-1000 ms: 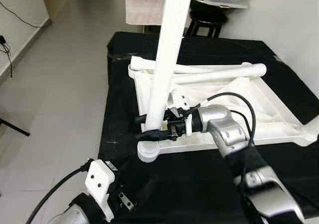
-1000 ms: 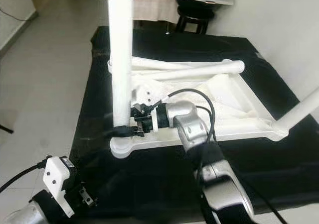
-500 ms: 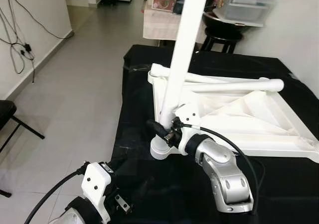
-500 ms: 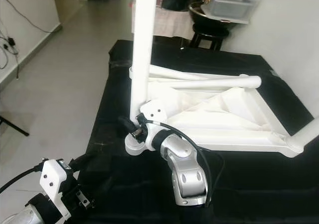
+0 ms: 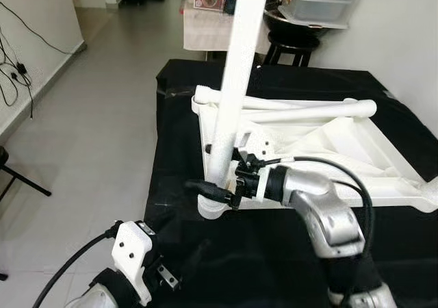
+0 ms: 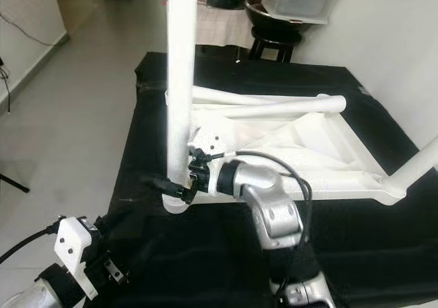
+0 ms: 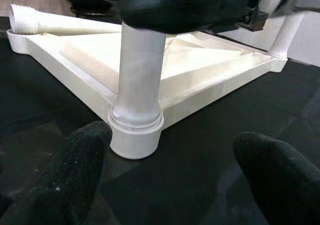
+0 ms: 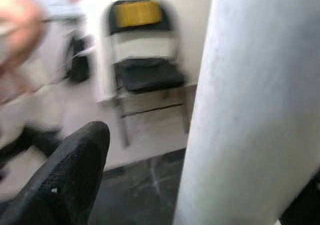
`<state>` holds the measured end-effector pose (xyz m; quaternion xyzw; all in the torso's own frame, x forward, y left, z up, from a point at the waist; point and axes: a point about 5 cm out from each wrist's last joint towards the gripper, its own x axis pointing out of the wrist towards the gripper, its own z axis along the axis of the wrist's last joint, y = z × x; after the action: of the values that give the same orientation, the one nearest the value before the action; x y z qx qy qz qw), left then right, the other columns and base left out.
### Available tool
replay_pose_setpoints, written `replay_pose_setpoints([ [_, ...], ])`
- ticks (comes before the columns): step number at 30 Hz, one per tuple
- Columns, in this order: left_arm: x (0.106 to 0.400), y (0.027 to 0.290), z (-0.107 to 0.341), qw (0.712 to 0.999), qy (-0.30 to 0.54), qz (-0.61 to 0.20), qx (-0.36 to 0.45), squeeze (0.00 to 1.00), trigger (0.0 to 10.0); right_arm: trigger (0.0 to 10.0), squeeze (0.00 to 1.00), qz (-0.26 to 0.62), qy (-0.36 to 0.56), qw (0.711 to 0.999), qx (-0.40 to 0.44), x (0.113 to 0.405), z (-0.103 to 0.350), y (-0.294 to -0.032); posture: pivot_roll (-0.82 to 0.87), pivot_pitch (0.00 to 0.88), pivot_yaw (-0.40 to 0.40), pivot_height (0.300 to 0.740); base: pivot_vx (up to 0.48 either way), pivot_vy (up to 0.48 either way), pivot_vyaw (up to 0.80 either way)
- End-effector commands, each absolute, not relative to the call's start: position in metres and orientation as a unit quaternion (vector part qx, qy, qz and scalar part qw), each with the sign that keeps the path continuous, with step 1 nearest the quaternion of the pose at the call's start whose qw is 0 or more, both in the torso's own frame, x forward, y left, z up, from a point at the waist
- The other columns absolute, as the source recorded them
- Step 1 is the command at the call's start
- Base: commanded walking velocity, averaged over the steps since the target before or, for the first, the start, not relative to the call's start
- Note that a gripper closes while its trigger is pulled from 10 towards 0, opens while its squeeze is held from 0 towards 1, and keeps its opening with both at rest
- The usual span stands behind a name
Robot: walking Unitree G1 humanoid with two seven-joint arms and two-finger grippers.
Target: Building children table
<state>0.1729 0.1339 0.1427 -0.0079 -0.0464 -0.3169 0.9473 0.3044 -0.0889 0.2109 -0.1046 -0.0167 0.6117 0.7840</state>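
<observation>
While the head camera looks down on a black-covered work surface [image 5: 383,116], the scene sorts out as follows.

Tabletop: the white plastic tabletop [image 5: 342,150] lies upside down on the black cloth, ribs facing up.
Upright leg: a white table leg [image 5: 233,82] stands in the near-left corner socket [image 5: 211,209], rising past the top of the head views.
Loose leg: another white leg [image 5: 301,109] lies across the far side of the tabletop, threaded end toward the left corner.
Third leg: the right eye view shows a further leg [image 6: 414,165] slanting up from the right corner.
Right gripper: the right gripper [image 5: 212,185] reaches in from the right, low on the upright leg, its fingers open around the leg just above the socket.
Right wrist view: the leg [image 8: 255,105] fills the near side as a pale column with one black finger [image 8: 65,180] beside it; behind, blurred, a folding chair with a yellow backrest [image 8: 142,60].
Left gripper: the left gripper [image 7: 165,175] is held low in front of the table, fingers spread wide with nothing between them.
Left wrist view: it shows the socket collar [image 7: 135,135] close up, where the leg meets the corner, with the right gripper's dark finger crossing the leg above.
Background: a stool [image 5: 291,44] and a clear storage box [image 5: 321,3] beyond the far edge, cables [image 5: 14,82] by the left wall.
Writing: a printed box at the top of the left eye view is too small to read.
</observation>
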Motion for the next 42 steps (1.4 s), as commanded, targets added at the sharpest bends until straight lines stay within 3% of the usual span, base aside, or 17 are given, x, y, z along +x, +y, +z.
replay_pose_setpoints([
  [1, 0.171, 0.133, 0.14, 0.948, -0.04, -0.316, -0.009, 0.0, 10.0, 10.0, 0.0, 0.648, -0.019, 0.754, -0.108, 0.299, 0.207, -0.08, -0.04, 0.093, -0.122, 0.74, 0.0, 0.0, 0.0],
  [3, 0.17, 0.132, 0.14, 0.948, -0.04, -0.315, -0.009, 0.0, 10.0, 10.0, 0.0, 0.697, 0.007, 0.709, -0.11, 0.311, 0.203, -0.077, -0.02, 0.095, -0.126, 0.74, 0.0, 0.0, 0.0],
  [9, 0.167, 0.13, 0.14, 0.949, -0.039, -0.313, -0.008, 0.0, 10.0, 10.0, 0.0, 0.713, 0.028, 0.697, -0.077, 0.328, 0.2, -0.065, 0.0, 0.104, -0.128, 0.74, 0.0, 0.0, 0.0],
  [10, 0.165, 0.129, 0.14, 0.95, -0.037, -0.311, -0.009, 0.0, 10.0, 0.0, 0.0, 0.715, 0.036, 0.695, -0.062, 0.334, 0.197, -0.06, 0.01, 0.108, -0.127, 0.74, 0.0, 0.0, 0.0],
  [18, 0.153, 0.129, 0.14, 0.955, -0.027, -0.295, -0.016, 0.0, 10.0, 0.0, 0.0, 0.737, 0.041, 0.674, -0.03, 0.343, 0.203, -0.062, 0.03, 0.129, -0.119, 0.74, 0.0, 0.0, 0.0],
  [23, 0.151, 0.129, 0.141, 0.955, -0.027, -0.295, -0.02, 0.0, 10.0, 0.0, 0.0, 0.746, 0.043, 0.663, -0.042, 0.345, 0.205, -0.089, 0.01, 0.133, -0.109, 0.74, 0.0, 0.0, 0.0],
  [25, 0.151, 0.131, 0.14, 0.954, -0.027, -0.299, -0.021, 0.0, 10.0, 0.0, 0.0, 0.731, 0.037, 0.679, -0.055, 0.341, 0.204, -0.109, -0.01, 0.134, -0.113, 0.74, 0.0, 0.0, 0.0],
  [28, 0.151, 0.131, 0.14, 0.953, -0.027, -0.3, -0.021, 0.0, 10.0, 0.0, 0.0, 0.724, 0.032, 0.686, -0.058, 0.34, 0.204, -0.115, -0.01, 0.134, -0.115, 0.74, 0.0, 0.0, 0.0],
  [29, 0.151, 0.132, 0.14, 0.953, -0.026, -0.3, -0.02, 0.0, 10.0, 0.0, 0.0, 0.61, 0.022, 0.791, -0.036, 0.34, 0.19, -0.108, -0.02, 0.126, -0.127, 0.74, 0.0, 0.0, 0.0],
  [30, 0.151, 0.132, 0.14, 0.953, -0.026, -0.3, -0.02, 0.0, 10.0, 0.0, 0.0, 0.61, 0.022, 0.791, -0.036, 0.34, 0.19, -0.108, -0.02, 0.126, -0.127, 0.74, 0.0, 0.0, 0.0],
  [31, 0.152, 0.135, 0.14, 0.954, -0.026, -0.299, -0.02, 0.0, 10.0, 0.0, 0.0, 0.418, 0.049, 0.907, -0.03, 0.333, 0.166, -0.109, -0.03, 0.124, -0.124, 0.74, 0.0, 0.0, 0.0],
  [32, 0.152, 0.135, 0.14, 0.954, -0.026, -0.299, -0.02, 0.0, 10.0, 0.0, 0.0, 0.418, 0.049, 0.907, -0.03, 0.333, 0.166, -0.109, -0.03, 0.124, -0.124, 0.74, 0.0, 0.0, 0.0],
  [33, 0.153, 0.137, 0.141, 0.954, -0.026, -0.299, -0.019, 0.0, 10.0, 0.0, 0.0, 0.308, 0.1, 0.946, -0.03, 0.304, 0.142, -0.114, -0.04, 0.129, -0.111, 0.74, 0.0, 0.0, 0.0],
  [34, 0.155, 0.139, 0.141, 0.954, -0.027, -0.299, -0.017, 0.0, 10.0, 0.0, 0.0, 0.234, 0.148, 0.961, -0.015, 0.278, 0.128, -0.119, -0.05, 0.137, -0.098, 0.74, 0.0, 0.0, 0.0],
  [35, 0.157, 0.14, 0.141, 0.953, -0.028, -0.301, -0.014, 0.0, 10.0, 0.0, 0.0, 0.239, 0.154, 0.958, -0.032, 0.267, 0.127, -0.118, -0.06, 0.115, -0.093, 0.74, 0.0, 0.0, 0.0],
  [42, 0.167, 0.144, 0.139, 0.956, -0.032, -0.293, -0.008, 0.0, 10.0, 0.0, 0.0, 0.24, 0.132, 0.959, -0.066, 0.294, 0.138, -0.124, -0.06, 0.077, -0.084, 0.74, 0.0, 0.0, 0.0],
])
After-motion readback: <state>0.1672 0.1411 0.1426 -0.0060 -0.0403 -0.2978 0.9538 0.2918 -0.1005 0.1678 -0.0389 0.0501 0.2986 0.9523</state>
